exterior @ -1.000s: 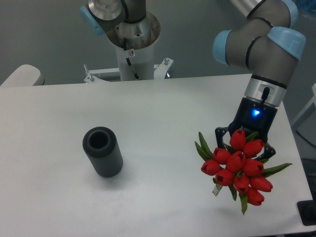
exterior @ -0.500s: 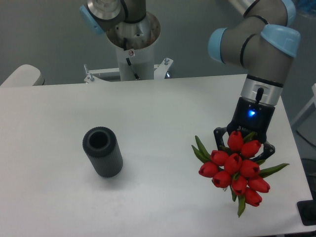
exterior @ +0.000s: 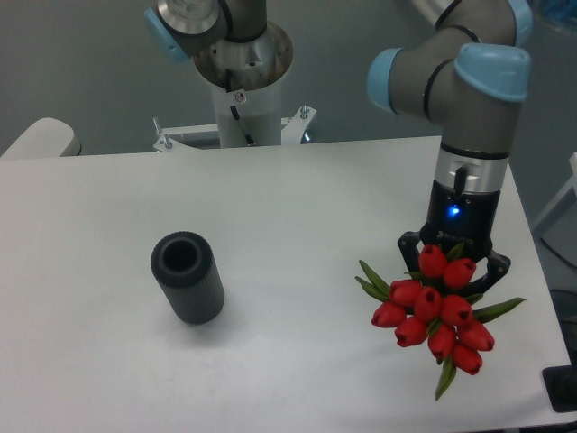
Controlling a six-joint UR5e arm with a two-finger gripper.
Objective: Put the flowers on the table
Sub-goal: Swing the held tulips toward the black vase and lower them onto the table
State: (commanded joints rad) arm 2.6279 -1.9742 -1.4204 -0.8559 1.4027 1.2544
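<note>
Comparing against a second ago, you can see the grey-and-pale-blue UR5e arm (exterior: 469, 99) has straightened over the right side of the frame, its wrist now closer to vertical, and the bunch has drifted slightly and settled a touch lower in the lower right. The black two-finger gripper (exterior: 453, 262) sits right above the small bunch of red tulips with green leaves (exterior: 433, 311), its dark jaws spread either side of the top blooms. The stems are hidden behind the flower heads, but the fingers are clamped on the bunch. The wrist's blue light is lit.

Reading that for your task: the shifts are small, and the bunch is still held well above the table. No shadow lies directly under the blooms, and the lowest tulips do not yet touch the tabletop. Judge the placing as not yet done, with lowering, release and retreat to come.

On the surface, the large flat white matte tabletop with rounded corners (exterior: 297, 216) fills most of the frame. A dark grey ribbed cylinder with an open top (exterior: 187, 277) stands at centre left, well apart from the flowers. Watch the right edge: the bunch sits near it.

Behind, you have a white robot pedestal on a metal base plate (exterior: 243, 108) at upper centre, against a plain grey wall (exterior: 72, 63).
</note>
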